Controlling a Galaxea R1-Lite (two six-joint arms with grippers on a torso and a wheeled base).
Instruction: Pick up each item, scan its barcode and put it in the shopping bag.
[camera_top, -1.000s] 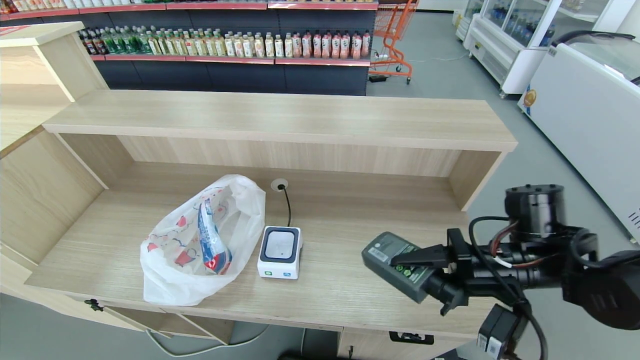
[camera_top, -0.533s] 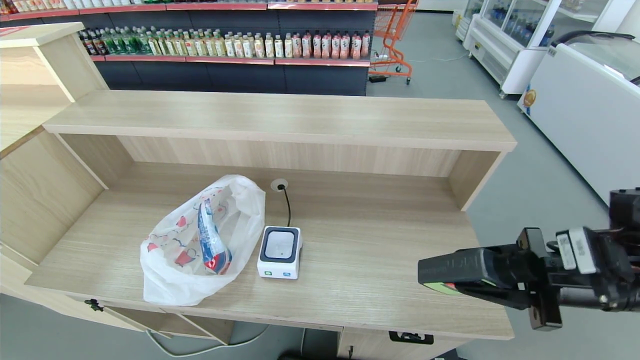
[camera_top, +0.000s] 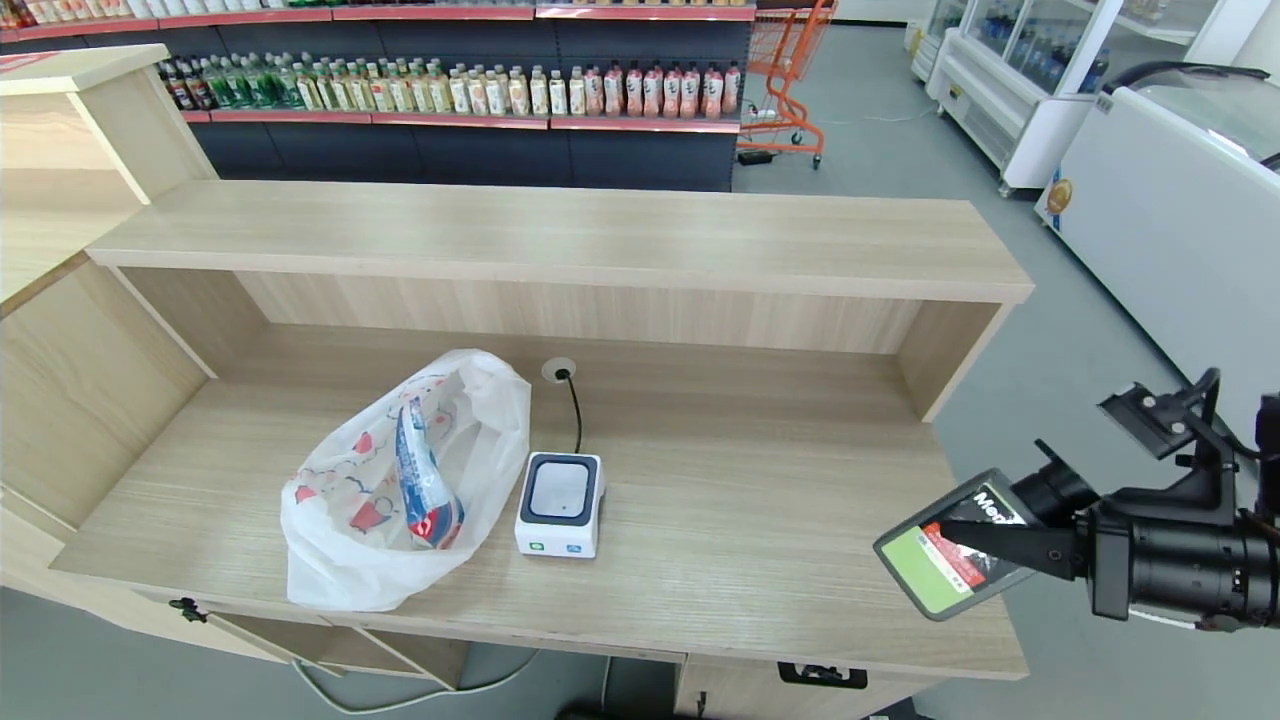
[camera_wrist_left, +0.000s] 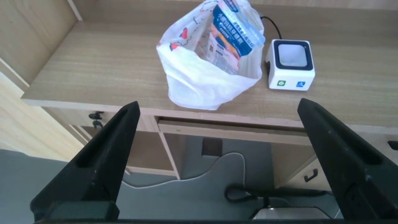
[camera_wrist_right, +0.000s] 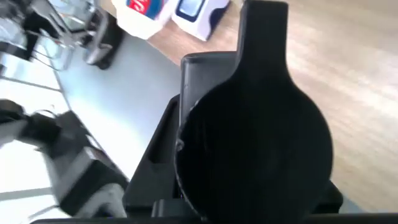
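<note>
My right gripper (camera_top: 965, 545) is shut on a dark box (camera_top: 930, 572) with a green and red label, held at the counter's front right corner with the label facing up. In the right wrist view one finger (camera_wrist_right: 264, 43) lies across the dark box (camera_wrist_right: 202, 81). A white shopping bag (camera_top: 400, 480) lies open on the counter's left side with a blue packet (camera_top: 425, 480) inside. A white barcode scanner (camera_top: 560, 490) stands just right of it. My left gripper (camera_wrist_left: 219, 112) is open, hanging in front of and higher than the counter, with the bag (camera_wrist_left: 208, 59) and scanner (camera_wrist_left: 291, 61) beyond it.
The wooden counter (camera_top: 720, 520) has a raised back ledge (camera_top: 560, 235) and side walls. The scanner's cable (camera_top: 575, 410) runs to a hole at the back. White freezers (camera_top: 1170, 210) stand to the right, drink shelves (camera_top: 450, 90) behind.
My right gripper has carried the box from above the counter out to its right front corner and has turned it over, so the green and red label now faces up.
</note>
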